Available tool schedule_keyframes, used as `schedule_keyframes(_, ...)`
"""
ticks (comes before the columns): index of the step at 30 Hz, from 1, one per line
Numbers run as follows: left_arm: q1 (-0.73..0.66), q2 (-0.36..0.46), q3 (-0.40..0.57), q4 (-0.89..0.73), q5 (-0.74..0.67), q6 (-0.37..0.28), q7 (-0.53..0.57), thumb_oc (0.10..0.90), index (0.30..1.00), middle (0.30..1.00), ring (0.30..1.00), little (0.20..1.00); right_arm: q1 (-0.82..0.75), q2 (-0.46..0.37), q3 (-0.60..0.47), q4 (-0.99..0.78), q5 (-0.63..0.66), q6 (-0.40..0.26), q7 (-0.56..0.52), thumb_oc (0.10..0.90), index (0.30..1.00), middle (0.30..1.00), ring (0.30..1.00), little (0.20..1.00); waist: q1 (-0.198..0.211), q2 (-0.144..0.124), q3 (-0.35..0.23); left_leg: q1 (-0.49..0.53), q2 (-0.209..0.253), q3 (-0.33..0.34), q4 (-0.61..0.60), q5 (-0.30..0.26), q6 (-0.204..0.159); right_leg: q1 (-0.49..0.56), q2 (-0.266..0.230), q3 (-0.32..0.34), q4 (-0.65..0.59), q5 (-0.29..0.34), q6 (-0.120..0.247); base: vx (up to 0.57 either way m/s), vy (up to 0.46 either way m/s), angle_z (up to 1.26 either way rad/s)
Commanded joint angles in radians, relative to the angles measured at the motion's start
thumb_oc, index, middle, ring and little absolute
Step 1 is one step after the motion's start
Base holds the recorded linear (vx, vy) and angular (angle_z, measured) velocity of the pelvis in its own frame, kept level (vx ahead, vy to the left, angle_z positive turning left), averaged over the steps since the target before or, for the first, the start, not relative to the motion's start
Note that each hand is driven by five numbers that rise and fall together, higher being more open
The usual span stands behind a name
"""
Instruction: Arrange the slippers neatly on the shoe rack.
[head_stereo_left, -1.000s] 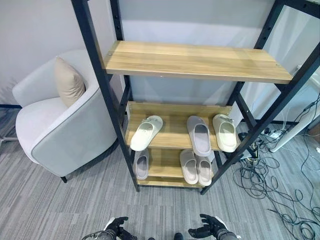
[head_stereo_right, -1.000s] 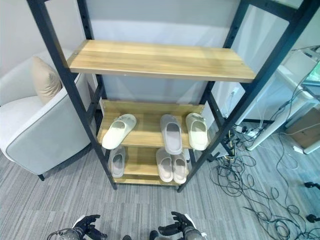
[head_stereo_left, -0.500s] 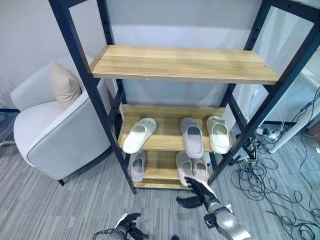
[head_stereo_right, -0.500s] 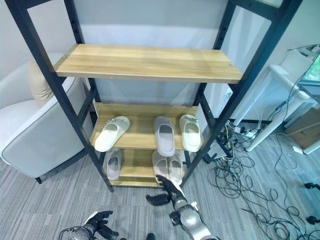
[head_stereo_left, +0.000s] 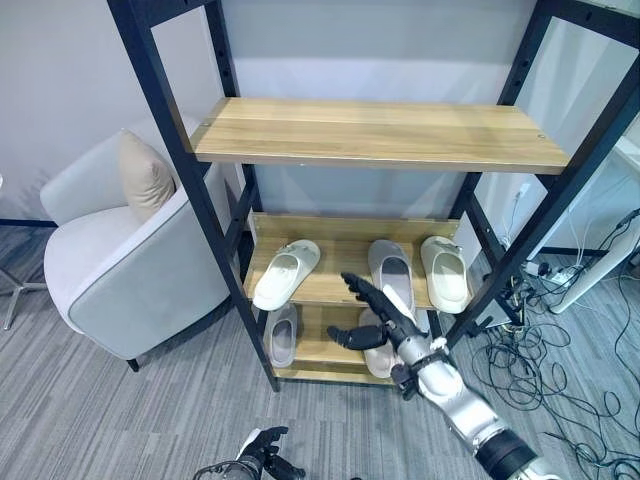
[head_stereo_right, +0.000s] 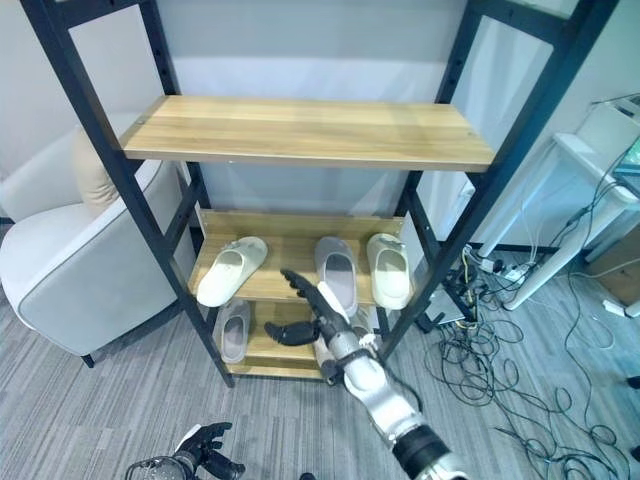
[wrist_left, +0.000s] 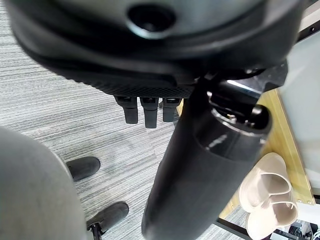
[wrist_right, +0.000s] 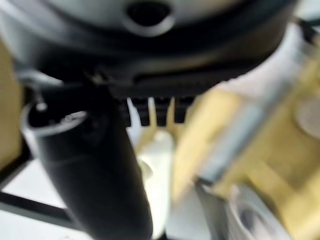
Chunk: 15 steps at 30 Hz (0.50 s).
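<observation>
1. An armchair (head_stereo_left: 130, 265) is placed left of the shoe rack (head_stereo_left: 375, 130).
2. Three slippers (head_stereo_left: 285, 274) are laid on the middle shelf (head_stereo_left: 340, 252).
3. More slippers (head_stereo_left: 282, 336) are set on the bottom shelf (head_stereo_left: 320, 345).
4. Cables (head_stereo_left: 560, 370) are spread on the floor at the right.

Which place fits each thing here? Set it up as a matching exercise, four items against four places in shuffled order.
Things:
1. cream slipper lying askew
2. right hand
3. beige cushion
4. top shelf

Places:
A. on the armchair
B. bare, holds nothing
C. left end of the middle shelf
D. raised before the rack's lower shelves, fingers spread

Pairs: 1-C, 2-D, 3-A, 4-B
</observation>
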Motion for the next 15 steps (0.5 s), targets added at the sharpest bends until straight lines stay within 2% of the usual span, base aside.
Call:
schedule_keyframes(1, 0.005, -0.019, -0.042, 0.066, 0.037, -0.031, 0.011, 0.800, 0.900, 0.900, 0.900, 0.900, -0.179, -0.029, -0.071, -0.107, -0.122, -0.069, -0.109, 0.800, 0.900, 0.900, 0.900, 0.900, 0.042, -0.050, -0.004, -0.030, -0.011, 0.047, 0.007, -0.125, 0.024, 0.016, -0.022, 0.022, 0.007, -0.116, 0.044, 0.00, 0.000, 0.00)
schedule_keyframes(4, 0.006, -0.017, -0.047, 0.062, 0.043, -0.031, 0.012, 0.800, 0.900, 0.900, 0.900, 0.900, -0.243, -0.069, -0.072, -0.086, -0.198, -0.050, -0.150, 0.800, 0.900, 0.900, 0.900, 0.900, 0.048, -0.054, 0.003, -0.039, -0.010, 0.044, 0.007, -0.124, 0.024, 0.009, -0.021, 0.019, 0.007, -0.116, 0.045, -0.01, 0.002, 0.03)
schedule_keyframes(9, 0.001, -0.015, -0.056, 0.052, 0.048, -0.033, 0.008, 0.800, 0.900, 0.900, 0.900, 0.900, -0.379, -0.186, -0.058, -0.013, -0.357, 0.010, -0.228, 0.800, 0.900, 0.900, 0.900, 0.900, 0.061, -0.067, 0.032, -0.072, -0.011, 0.036, 0.007, -0.114, 0.021, -0.018, -0.020, 0.008, 0.007, -0.114, 0.046, -0.04, 0.008, 0.08)
schedule_keyframes(15, -0.007, -0.006, -0.062, 0.040, 0.040, -0.035, 0.010, 0.800, 0.900, 0.900, 0.900, 0.900, -0.447, -0.261, -0.043, 0.117, -0.403, 0.063, -0.260, 0.800, 0.900, 0.900, 0.900, 0.900, 0.064, -0.074, 0.061, -0.099, -0.015, 0.025, 0.007, -0.107, 0.019, -0.039, -0.022, -0.004, 0.007, -0.112, 0.046, -0.02, 0.003, 0.03)
